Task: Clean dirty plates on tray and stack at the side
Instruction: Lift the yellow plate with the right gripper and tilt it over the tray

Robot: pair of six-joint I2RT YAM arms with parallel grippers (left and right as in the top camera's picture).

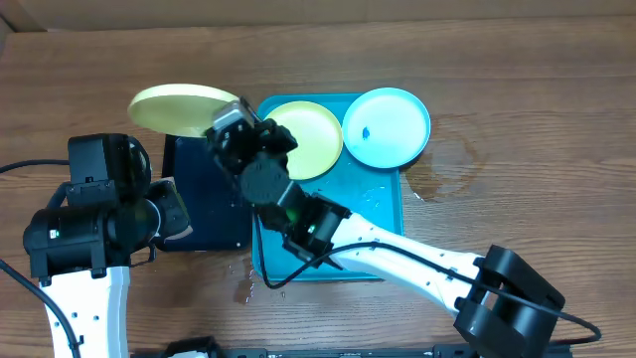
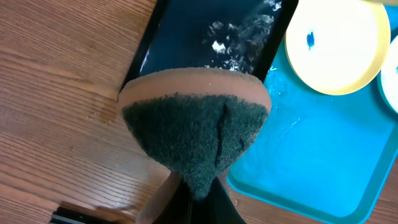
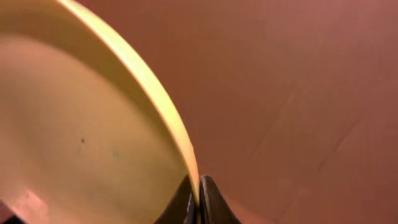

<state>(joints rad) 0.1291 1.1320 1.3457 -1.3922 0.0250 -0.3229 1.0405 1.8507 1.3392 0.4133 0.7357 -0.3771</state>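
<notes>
The right gripper (image 3: 199, 196) was clamped on the rim of a pale yellow-green plate (image 1: 179, 107). The edge was pinched thinly between the two fingertips, which I took to be the only way to lift so shallow a dish. It held the plate out past the far end of the black tray (image 1: 214, 214), over the bare wooden table (image 1: 517, 80), well off to the side of the turquoise tray (image 1: 383, 199). That looked to me like the spot meant for the stack. Nearer me, the left gripper (image 2: 196, 200) gripped a sponge (image 2: 193, 124) by its tail, green scouring face out. It was parked above the black tray, where wet flecks glistened, presumably so drips fell there and not on the wood. Two plates sat on the turquoise tray. A yellow-green plate (image 2: 336, 46) had a blue smudge at its centre, and the light blue plate (image 1: 393, 124), also smudged, overhung the tray's far corner. Both seemed not yet wiped. From above, the right arm and wrist covered part of the yellow plate on the tray and much of the tray floor. The held plate hung clear above the table. Its face looked nearly clean from the wrist view, though only part of it showed.
</notes>
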